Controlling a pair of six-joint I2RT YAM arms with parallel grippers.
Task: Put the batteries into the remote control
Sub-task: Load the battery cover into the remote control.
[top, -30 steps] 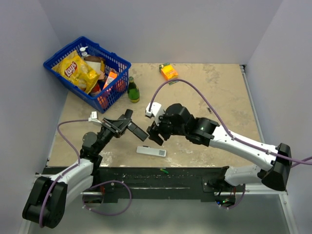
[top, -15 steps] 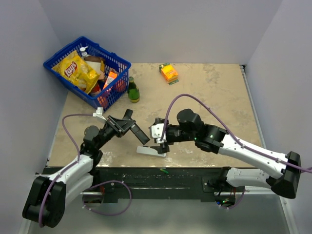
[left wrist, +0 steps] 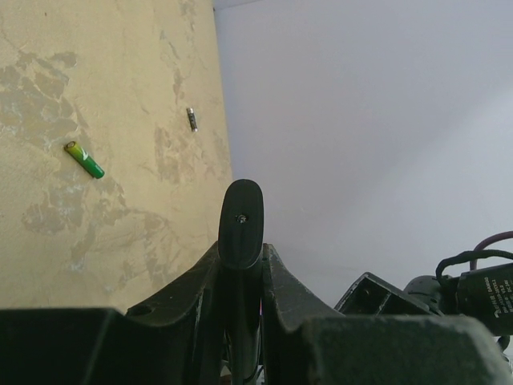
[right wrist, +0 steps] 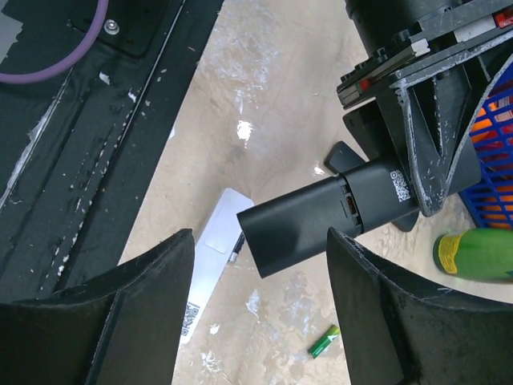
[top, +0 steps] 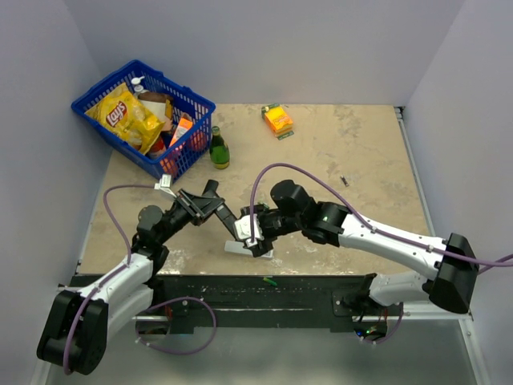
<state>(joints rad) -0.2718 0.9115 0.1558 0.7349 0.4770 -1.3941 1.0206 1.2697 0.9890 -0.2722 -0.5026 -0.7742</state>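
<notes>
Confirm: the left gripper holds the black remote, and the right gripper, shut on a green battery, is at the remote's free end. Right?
Not quite. The right gripper is open and empty, as the right wrist view shows; a green battery lies on the table. The left gripper does hold the black remote, with the right gripper at its free end.

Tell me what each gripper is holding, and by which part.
The left gripper clamps the black remote by one end; its other end sticks out free. The right gripper is open and holds nothing.
</notes>
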